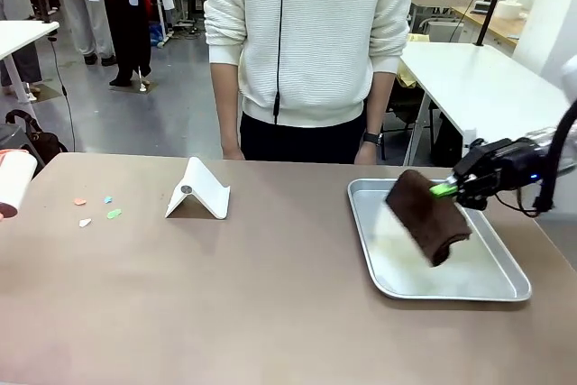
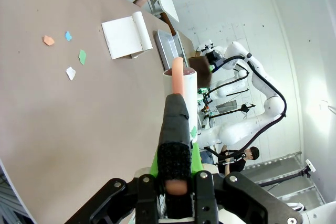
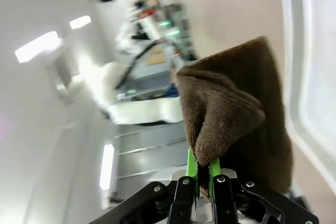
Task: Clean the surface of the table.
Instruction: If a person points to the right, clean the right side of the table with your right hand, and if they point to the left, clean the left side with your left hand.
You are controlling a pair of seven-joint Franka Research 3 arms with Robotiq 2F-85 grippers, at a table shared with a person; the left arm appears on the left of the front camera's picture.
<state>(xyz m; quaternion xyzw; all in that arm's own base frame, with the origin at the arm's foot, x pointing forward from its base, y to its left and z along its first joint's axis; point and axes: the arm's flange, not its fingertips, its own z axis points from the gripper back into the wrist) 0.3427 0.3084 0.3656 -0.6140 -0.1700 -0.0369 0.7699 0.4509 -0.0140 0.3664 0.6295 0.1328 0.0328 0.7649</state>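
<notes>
Brown towelling cloth (image 1: 428, 215) hung from the right gripper (image 1: 451, 188), whose green pads were pinched tight on a bunched fold at its upper end; in the right wrist view the cloth (image 3: 236, 114) rose from between the closed fingers of that gripper (image 3: 202, 163) with almost no gap. It was tilted over the far half of a shallow silver tray (image 1: 451, 296) (whether its lower end touched the tray floor I could not tell). The tray sat on the table (image 1: 270, 295) near the right edge, its long sides running from the near edge toward the far one.

At the table's left edge a white lint roller with a pinkish end was held in the air. In the left wrist view the left gripper (image 2: 177, 103) was clamped on the handle of that roller (image 2: 186, 90).

Four small paper scraps (image 1: 114, 214), orange, blue, green and white, lay loosely grouped on the bare taupe top toward the far left corner. Just to their right, apart from them, stood a white folded stand (image 1: 198, 191). A person (image 1: 306, 42) in a white ribbed top stood at the middle of the far edge, arms down.
</notes>
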